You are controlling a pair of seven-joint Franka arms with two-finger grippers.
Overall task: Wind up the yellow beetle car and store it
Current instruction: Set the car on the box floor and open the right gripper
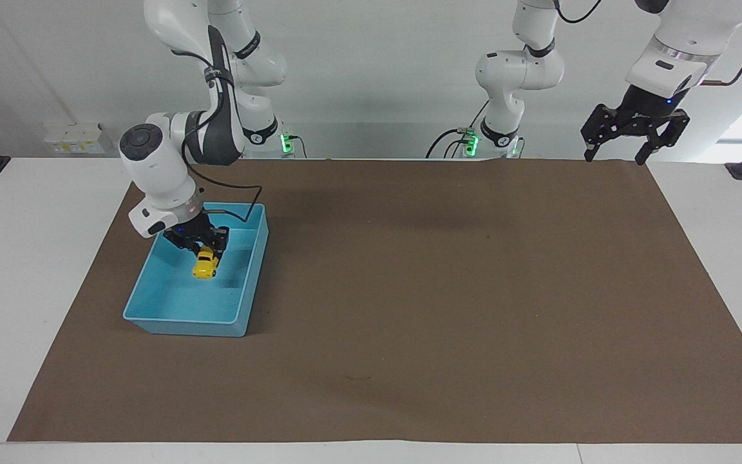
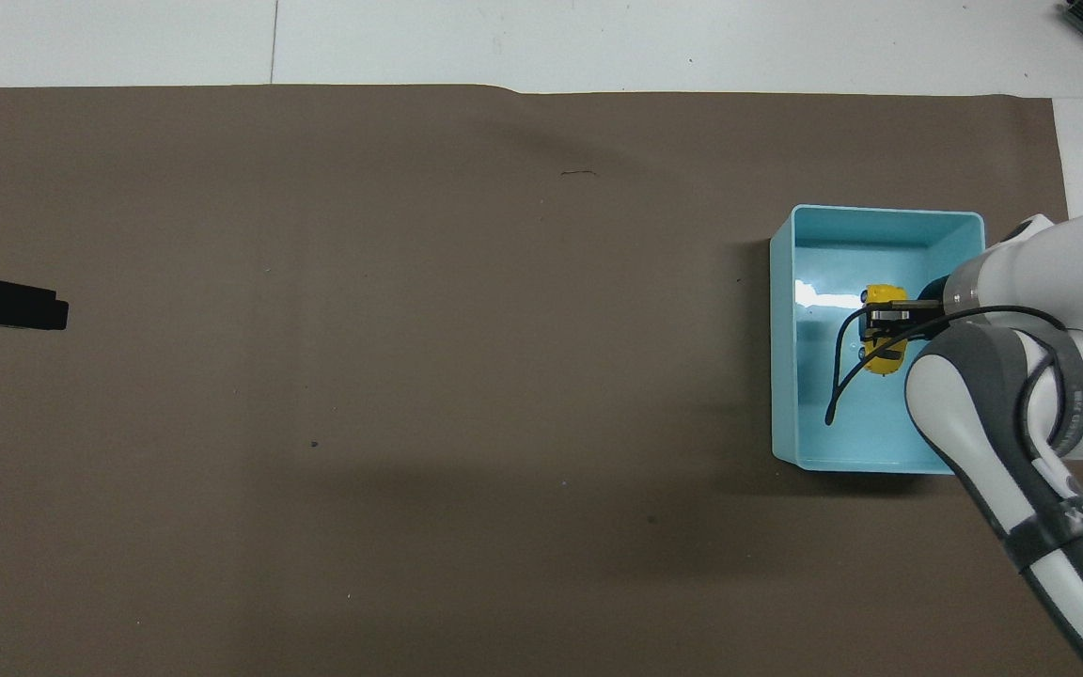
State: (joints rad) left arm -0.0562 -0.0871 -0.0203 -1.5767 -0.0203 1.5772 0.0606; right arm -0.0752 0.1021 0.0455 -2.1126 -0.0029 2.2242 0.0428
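The right claw (image 1: 205,248) is clamped on the yellow beetle car (image 1: 205,265), holding it low inside the light blue bin (image 1: 152,307) at the right arm's end of the table (image 1: 17,258); the left claw (image 1: 632,136) waits raised over the brown mat (image 1: 448,290) corner, its fingers spread apart.

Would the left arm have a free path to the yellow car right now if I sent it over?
Probably not. The yellow beetle car is clamped in the right gripper inside the blue bin; that arm covers it, and the left gripper waits over the mat's other end.
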